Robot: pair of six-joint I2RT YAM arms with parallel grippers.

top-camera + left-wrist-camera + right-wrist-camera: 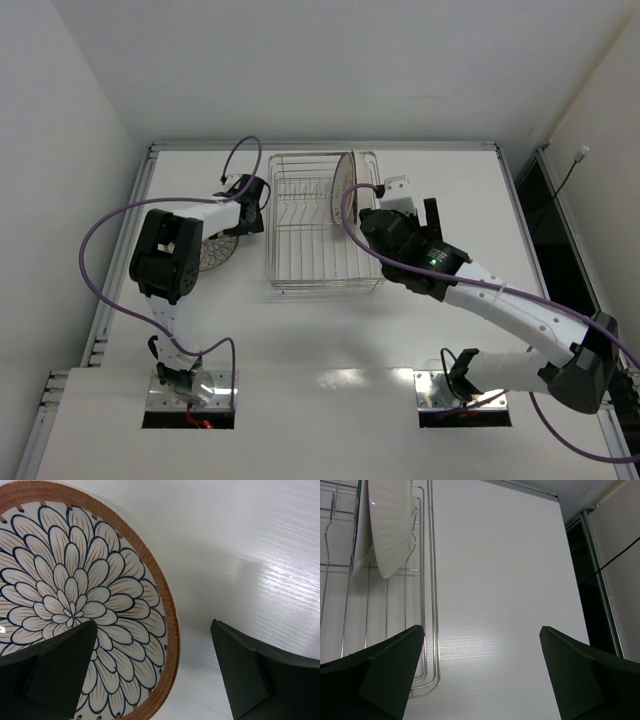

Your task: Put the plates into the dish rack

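Left gripper (154, 625): jaws released, over patterned plate (70, 605) lying flat near the table's (260, 555) left edge. Right gripper (481, 628): jaws released, beside rack (434, 580) holding an upright white plate (390, 525).

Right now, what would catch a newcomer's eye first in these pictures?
A flower-patterned plate with an orange-brown rim lies flat on the table left of the wire dish rack, under the open fingers of the left gripper. A white-backed plate stands on edge at the rack's right side.
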